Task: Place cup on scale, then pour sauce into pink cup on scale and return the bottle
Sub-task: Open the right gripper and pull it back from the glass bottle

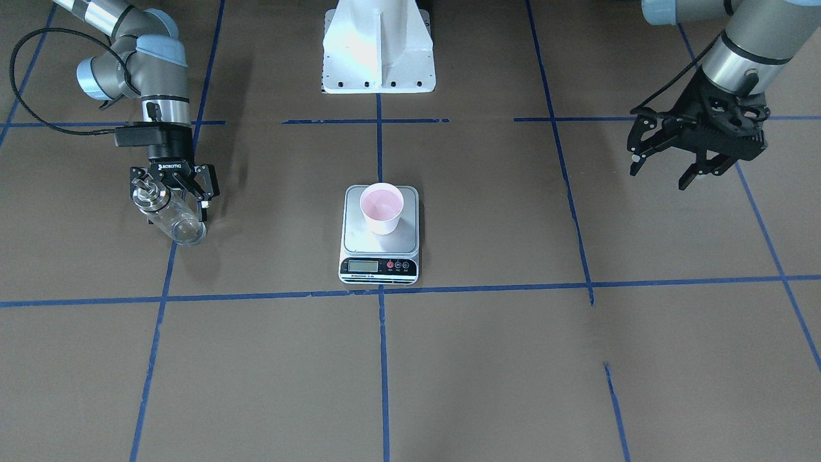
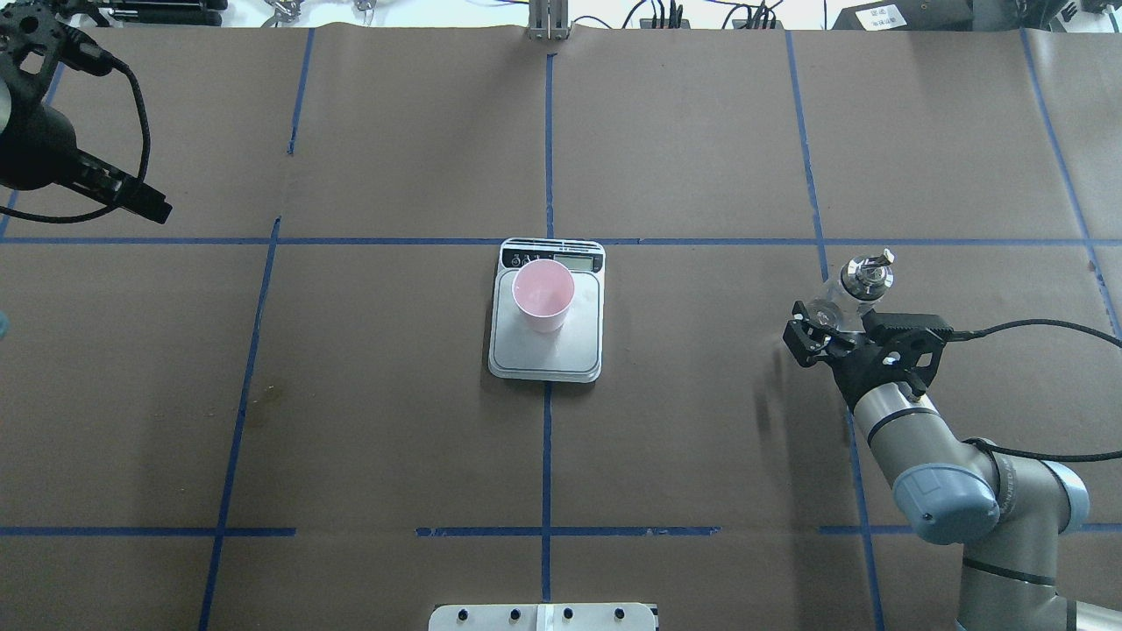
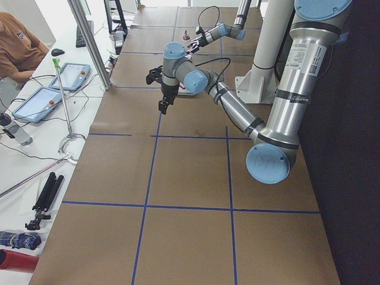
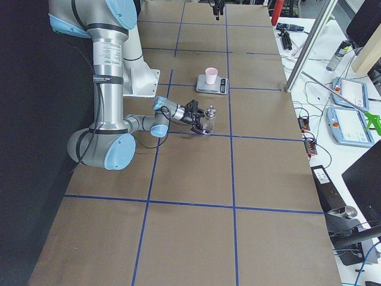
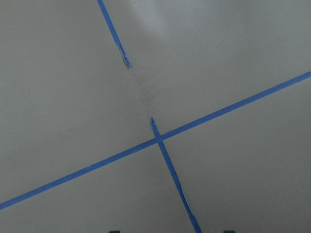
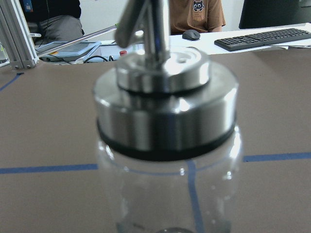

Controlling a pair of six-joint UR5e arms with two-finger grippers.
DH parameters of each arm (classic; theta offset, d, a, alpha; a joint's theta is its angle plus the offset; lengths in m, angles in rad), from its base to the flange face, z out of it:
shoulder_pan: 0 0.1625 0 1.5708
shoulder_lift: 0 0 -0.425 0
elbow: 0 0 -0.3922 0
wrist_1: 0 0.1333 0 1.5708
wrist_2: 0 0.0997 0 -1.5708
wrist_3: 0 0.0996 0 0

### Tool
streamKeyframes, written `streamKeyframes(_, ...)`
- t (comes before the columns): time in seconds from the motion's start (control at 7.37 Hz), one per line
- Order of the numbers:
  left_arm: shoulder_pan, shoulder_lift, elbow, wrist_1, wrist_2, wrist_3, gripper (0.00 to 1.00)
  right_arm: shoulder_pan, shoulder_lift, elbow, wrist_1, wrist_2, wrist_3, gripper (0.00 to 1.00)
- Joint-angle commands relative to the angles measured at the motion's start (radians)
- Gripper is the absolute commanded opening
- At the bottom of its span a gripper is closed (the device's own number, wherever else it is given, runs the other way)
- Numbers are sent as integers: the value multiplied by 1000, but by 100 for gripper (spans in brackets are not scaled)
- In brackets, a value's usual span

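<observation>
The pink cup (image 1: 382, 206) stands upright on the scale (image 1: 359, 239) at the table's middle; it also shows in the overhead view (image 2: 543, 294) on the scale's platform (image 2: 543, 355). The clear glass bottle (image 1: 179, 221) with its metal cap and spout stands on the table on my right side (image 2: 863, 279). My right gripper (image 1: 172, 199) is level with it, open, with one finger on each side of the glass. The right wrist view is filled by the bottle (image 6: 165, 145). My left gripper (image 1: 660, 176) is open and empty, raised far off on my left.
The white robot pedestal (image 1: 378, 51) stands behind the scale. Blue tape lines (image 5: 160, 141) grid the brown table cover. Operators' desks with tablets (image 4: 351, 95) and a seated person (image 3: 18, 47) lie beyond the table's far edge.
</observation>
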Motion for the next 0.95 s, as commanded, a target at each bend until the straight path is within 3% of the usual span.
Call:
streamKeyframes(0.0,-1,0,-9,1,-1,-4,77,-29,-26,31,13,-4,0,100)
streamKeyframes(0.81,-1,2,-13,1,0,-16,77,-110,-155,112,13,25,-2,100)
